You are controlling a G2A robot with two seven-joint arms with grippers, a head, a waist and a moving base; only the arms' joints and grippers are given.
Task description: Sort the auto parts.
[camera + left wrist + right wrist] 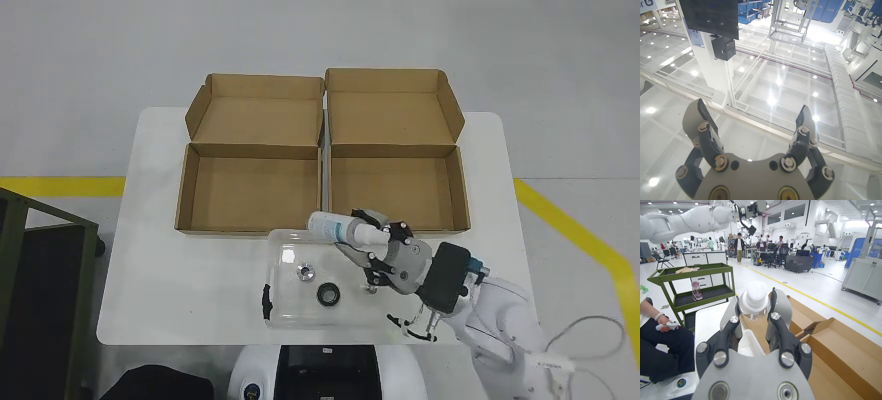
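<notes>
My right gripper (372,245) is shut on a clear bottle (340,229) with a white cap and a teal band. It holds the bottle lying sideways above the far edge of a clear plastic tray (285,250). In the right wrist view the bottle's cap (755,292) sticks out between the fingers of the right gripper (754,302). A small silver part (304,271) and a black ring (328,295) lie in the tray. My left gripper (753,111) is open with nothing in it, pointing up at the ceiling.
Two open cardboard boxes stand side by side behind the tray, the left box (250,190) and the right box (395,185), both with nothing inside. The white table (180,280) has free room left of the tray. A green cart (40,290) stands off the table's left side.
</notes>
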